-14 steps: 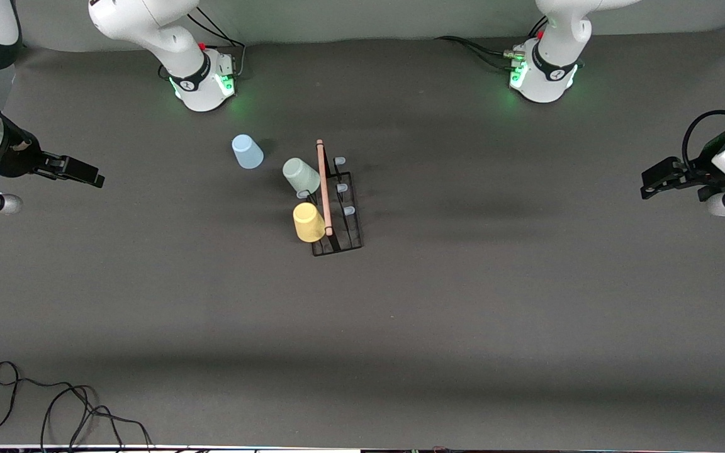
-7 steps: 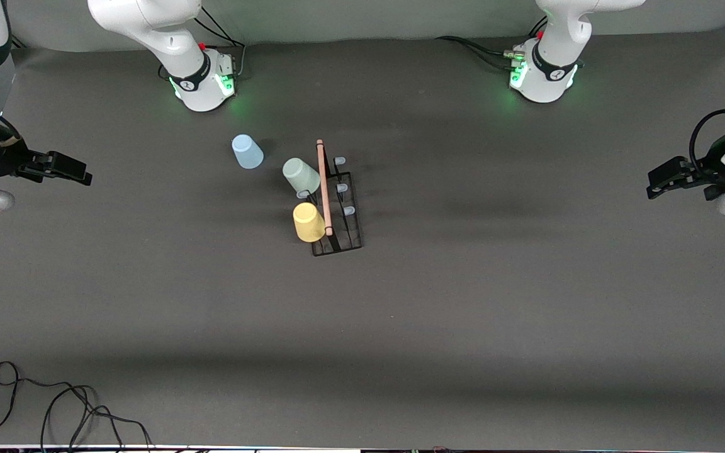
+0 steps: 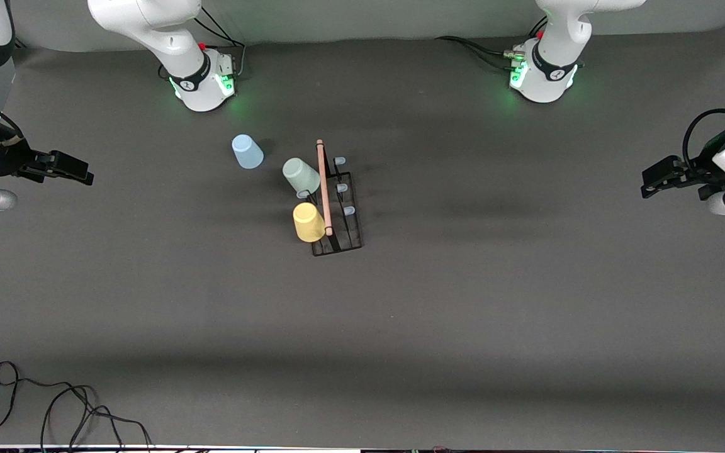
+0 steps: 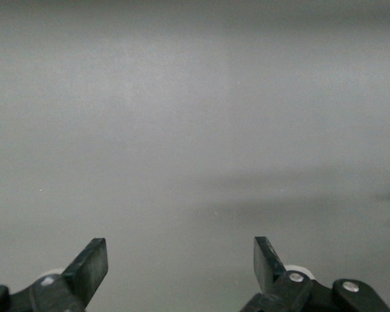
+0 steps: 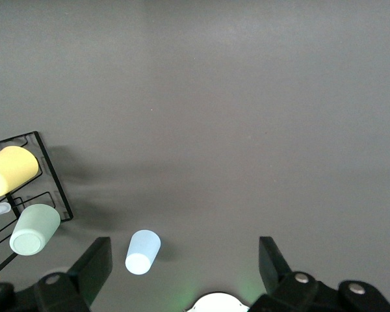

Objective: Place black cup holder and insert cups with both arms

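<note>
The black cup holder point(image 3: 323, 189) stands mid-table, its wooden rod handle on top. A pale green cup point(image 3: 301, 175) and a yellow cup point(image 3: 308, 221) sit tilted on its pegs on the side toward the right arm's end. A light blue cup point(image 3: 247, 151) stands upside down on the table, apart from the holder and farther from the front camera. My right gripper point(image 3: 82, 176) is open and empty, held high at the right arm's end. Its wrist view shows the holder point(image 5: 49, 175), yellow cup point(image 5: 12, 170), green cup point(image 5: 34, 229) and blue cup point(image 5: 143, 252). My left gripper point(image 3: 650, 182) is open and empty at the left arm's end.
Dark grey mat point(image 3: 463, 302) covers the table. A black cable point(image 3: 54, 402) lies at the near corner toward the right arm's end. The right arm's base point(image 3: 202, 78) and the left arm's base point(image 3: 542, 75) glow green. The left wrist view shows only bare mat point(image 4: 195, 130).
Both grippers drew outward toward the table ends, then eased back a little. The cups and the holder have not moved.
</note>
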You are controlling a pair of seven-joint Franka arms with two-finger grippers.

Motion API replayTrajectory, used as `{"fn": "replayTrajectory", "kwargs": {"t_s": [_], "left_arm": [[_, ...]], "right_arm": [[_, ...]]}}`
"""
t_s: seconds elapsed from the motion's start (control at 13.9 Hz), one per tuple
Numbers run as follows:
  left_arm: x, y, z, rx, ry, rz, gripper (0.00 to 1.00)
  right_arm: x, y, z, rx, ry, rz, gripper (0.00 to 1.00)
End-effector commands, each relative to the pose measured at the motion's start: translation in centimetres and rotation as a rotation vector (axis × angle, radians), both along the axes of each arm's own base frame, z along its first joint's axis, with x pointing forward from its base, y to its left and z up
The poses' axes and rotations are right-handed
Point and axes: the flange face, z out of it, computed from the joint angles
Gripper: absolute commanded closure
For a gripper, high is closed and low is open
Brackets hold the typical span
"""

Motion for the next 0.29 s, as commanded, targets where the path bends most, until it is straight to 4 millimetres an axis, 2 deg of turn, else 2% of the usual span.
{"fn": "replayTrajectory", "kwargs": {"t_s": [0.0, 0.22], "left_arm": [[-0.56, -0.41, 0.42, 0.002, 0.003, -0.012, 0.00], [-0.70, 0.03, 0.84, 0.003, -0.005, -0.005, 0.00]], "right_arm": [[0.16, -0.29, 0.40, -0.019, -0.006, 0.015, 0.00], [0.14, -0.36, 0.38, -0.017, -0.004, 0.013, 0.00]]}}
